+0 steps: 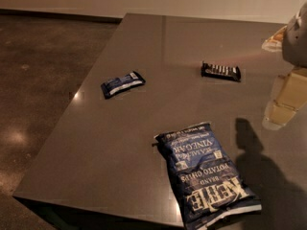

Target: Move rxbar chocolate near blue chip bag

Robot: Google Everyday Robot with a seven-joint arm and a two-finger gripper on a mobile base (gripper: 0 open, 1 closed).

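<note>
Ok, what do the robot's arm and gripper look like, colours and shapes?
Only part shows at the right edge of the view. The arm is a rounded, pale grey-white shell. Below it the gripper, above the right side of the table, is blocky and cream-coloured with a paler rounded end. No cables or markings can be made out.

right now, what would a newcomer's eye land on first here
The large crinkled blue chip bag lies at the near edge of the dark table and is the biggest thing in view. Farther back, the small black rxbar chocolate lies to the right and a dark blue bar wrapper to the left, both apart from the bag. The pale gripper hangs at the right edge, above the table.
</note>
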